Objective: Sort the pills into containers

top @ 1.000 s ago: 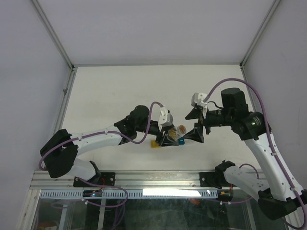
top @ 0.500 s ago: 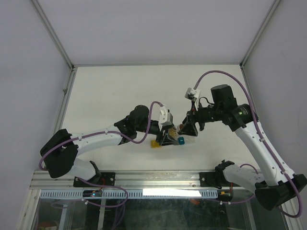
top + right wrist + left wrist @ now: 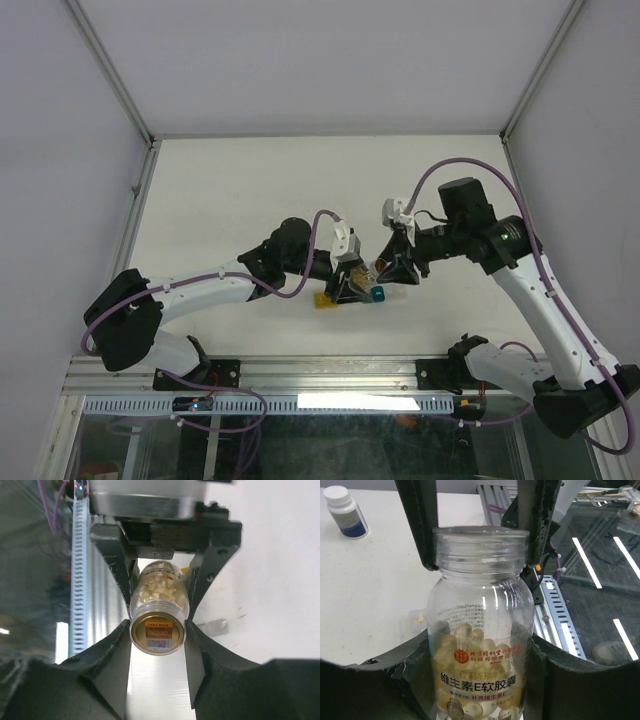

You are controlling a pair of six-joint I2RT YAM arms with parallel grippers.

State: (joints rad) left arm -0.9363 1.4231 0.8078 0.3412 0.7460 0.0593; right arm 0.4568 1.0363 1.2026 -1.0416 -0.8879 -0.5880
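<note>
Your left claw (image 3: 351, 284) grips the pill bottle (image 3: 480, 630) at its body, right claw (image 3: 157, 630) clamps the neck; mouth points rightward. Label: 维生素E软胶囊.

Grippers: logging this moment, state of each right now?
Left gripper: closed on the clear plastic bottle of yellow capsules.
Right gripper: closed on that bottle's neck.

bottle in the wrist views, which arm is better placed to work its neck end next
Right. The left claw clamps the bottle by its body, steadying it, while the right claw sits closed on the threaded neck, so it can likely twist or pull there.
</note>
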